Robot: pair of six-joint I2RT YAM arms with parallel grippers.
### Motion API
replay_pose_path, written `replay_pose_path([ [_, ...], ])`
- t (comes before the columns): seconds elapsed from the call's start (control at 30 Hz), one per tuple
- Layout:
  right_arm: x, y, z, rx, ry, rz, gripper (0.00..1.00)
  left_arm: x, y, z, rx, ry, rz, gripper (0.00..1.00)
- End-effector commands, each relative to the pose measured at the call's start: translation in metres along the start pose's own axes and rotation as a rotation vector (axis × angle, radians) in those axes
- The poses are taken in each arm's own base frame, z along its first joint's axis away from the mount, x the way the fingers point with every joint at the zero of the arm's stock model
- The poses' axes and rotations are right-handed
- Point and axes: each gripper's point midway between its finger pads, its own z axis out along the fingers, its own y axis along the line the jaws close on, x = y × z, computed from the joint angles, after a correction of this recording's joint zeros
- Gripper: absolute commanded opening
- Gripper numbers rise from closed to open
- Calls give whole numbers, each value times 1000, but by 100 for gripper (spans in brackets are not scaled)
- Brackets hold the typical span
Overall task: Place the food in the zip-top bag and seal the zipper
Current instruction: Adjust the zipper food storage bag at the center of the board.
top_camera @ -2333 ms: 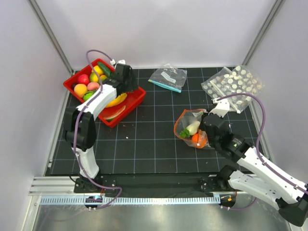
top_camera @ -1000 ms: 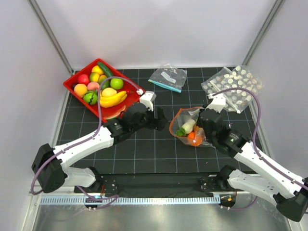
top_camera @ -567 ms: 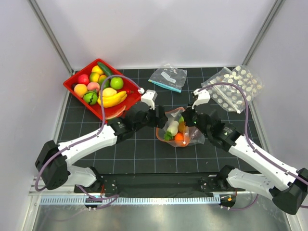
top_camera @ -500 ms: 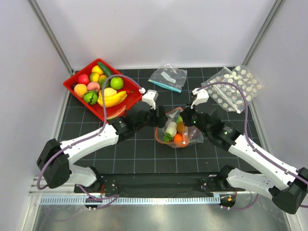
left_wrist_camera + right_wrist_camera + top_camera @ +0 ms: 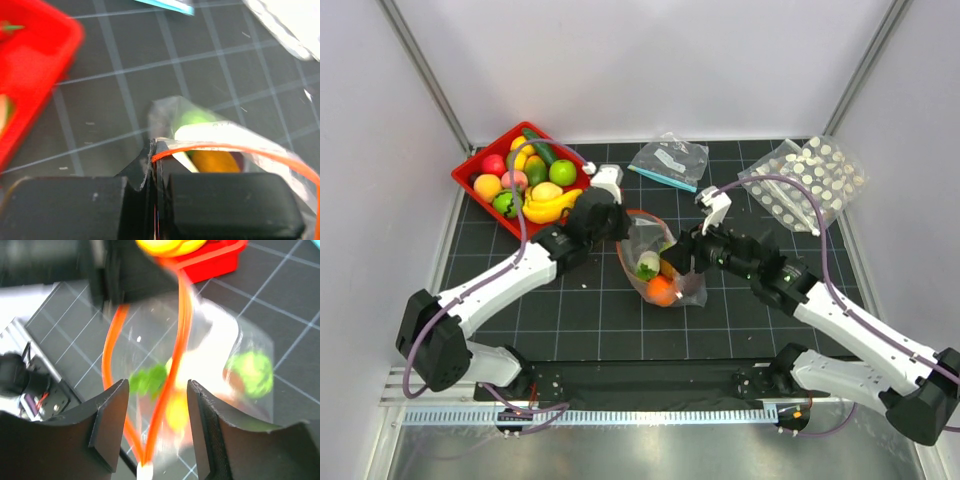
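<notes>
From above, the zip-top bag [image 5: 658, 262] stands mid-surface with the food [image 5: 661, 290] already inside. It hangs from the left gripper [image 5: 603, 218] at one end of its mouth, with the right gripper [image 5: 682, 256] open beside it, so sealing looks to be the step in hand. The left wrist view adds what the overhead cannot: these jaws are pinched tight on the end of the zipper [image 5: 225, 149]. The right wrist view is blurred, but that arm's jaws stand parted with both orange-red rails apparently unjoined between them, so next they probably must close on the strip and slide along it.
</notes>
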Motion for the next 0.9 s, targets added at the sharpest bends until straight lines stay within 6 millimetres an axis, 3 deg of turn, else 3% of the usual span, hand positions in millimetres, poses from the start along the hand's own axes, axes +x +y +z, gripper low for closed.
replay_pose_path([
  [0.0, 4, 23, -6, -152, -40, -35, 57, -17, 22, -9, -16, -7, -63, 0],
  [0.03, 21, 24, -5, -181, -6, -30, 58, -15, 26, -8, -19, 2, -67, 0],
  [0.23, 52, 32, -5, -253, -7, -64, 63, -13, 50, -1, -65, 34, -78, 0],
  [0.27, 47, 34, -4, -263, -40, -82, 62, -11, 50, 0, -63, 45, -81, 0],
  [0.67, 83, 62, 25, -217, 59, -297, 61, -13, 49, -7, -53, 47, -81, 0],
  [0.8, 86, 50, 40, -104, 72, -326, 58, -14, 48, -12, -44, 47, -83, 0],
  [0.87, 80, 46, 43, -61, 59, -328, 51, -13, 48, -13, -41, 52, -87, 0],
])
